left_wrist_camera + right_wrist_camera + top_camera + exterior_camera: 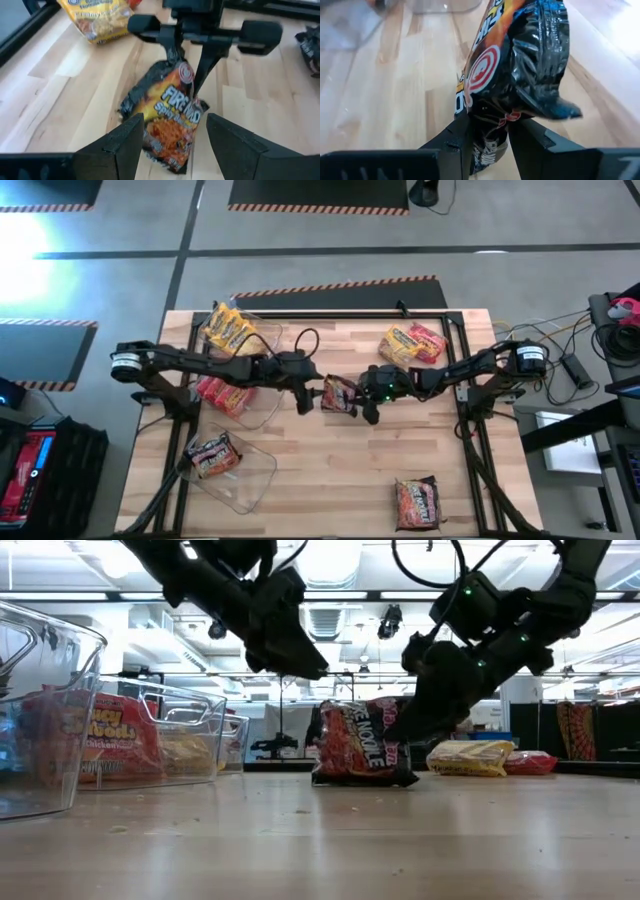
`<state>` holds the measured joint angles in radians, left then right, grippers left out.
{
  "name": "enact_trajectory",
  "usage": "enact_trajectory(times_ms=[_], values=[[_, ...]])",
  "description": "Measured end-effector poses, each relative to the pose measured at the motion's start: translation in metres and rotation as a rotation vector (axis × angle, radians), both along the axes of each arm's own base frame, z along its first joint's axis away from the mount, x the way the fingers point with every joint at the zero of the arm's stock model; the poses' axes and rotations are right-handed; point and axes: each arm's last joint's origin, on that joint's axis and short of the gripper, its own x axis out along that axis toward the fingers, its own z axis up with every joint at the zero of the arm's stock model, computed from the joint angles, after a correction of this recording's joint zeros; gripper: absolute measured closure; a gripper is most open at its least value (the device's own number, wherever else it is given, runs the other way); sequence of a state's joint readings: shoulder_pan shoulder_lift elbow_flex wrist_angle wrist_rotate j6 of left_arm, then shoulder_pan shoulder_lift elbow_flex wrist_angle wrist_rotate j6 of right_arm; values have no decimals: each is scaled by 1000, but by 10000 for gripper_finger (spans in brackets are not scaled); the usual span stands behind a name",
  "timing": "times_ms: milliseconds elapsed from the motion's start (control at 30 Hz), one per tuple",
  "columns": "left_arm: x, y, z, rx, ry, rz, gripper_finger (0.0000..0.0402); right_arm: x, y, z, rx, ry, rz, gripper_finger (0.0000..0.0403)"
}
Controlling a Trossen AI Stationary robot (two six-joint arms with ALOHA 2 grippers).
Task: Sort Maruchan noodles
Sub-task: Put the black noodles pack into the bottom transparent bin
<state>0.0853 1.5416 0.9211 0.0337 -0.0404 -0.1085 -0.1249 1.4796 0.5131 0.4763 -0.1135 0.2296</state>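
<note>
A dark Fire-noodle packet (338, 393) sits mid-table between my two grippers. My right gripper (490, 135) is shut on its end; it also shows in the left wrist view (187, 75) and the low view (410, 725). My left gripper (175, 145) is open and hovers just left of the packet (167, 112), its fingers on either side of it without touching; in the low view it (300, 655) is above table height. Yellow and red packets (412, 345) lie far right, and an orange-dark one (417, 502) lies near right. My right gripper pinches the packet's crimped end (492, 117) between its two fingers (457, 142). It comes from the table's right side, slanting down. The packet stands tilted, with its lower edge (365, 780) on the table.
Three clear bins stand on the table's left: one holds yellow packets (230, 328), one red packets (225, 392), and the near one (250, 480) a dark packet (212, 455). Bare wood lies in the near middle. Cables and gear sit beyond the right edge.
</note>
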Motion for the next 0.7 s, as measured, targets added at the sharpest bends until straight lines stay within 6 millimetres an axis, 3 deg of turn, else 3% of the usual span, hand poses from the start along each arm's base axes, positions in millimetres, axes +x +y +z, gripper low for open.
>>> enact_trajectory(times_ms=[467, 700], values=[[0, -2, 2, 22, -3, -57, 198, 24, -2, 27, -216, 88, 161, 301], [0, -2, 2, 124, 8, -113, 165, 28, -2, 30, -241, 91, 181, 301]])
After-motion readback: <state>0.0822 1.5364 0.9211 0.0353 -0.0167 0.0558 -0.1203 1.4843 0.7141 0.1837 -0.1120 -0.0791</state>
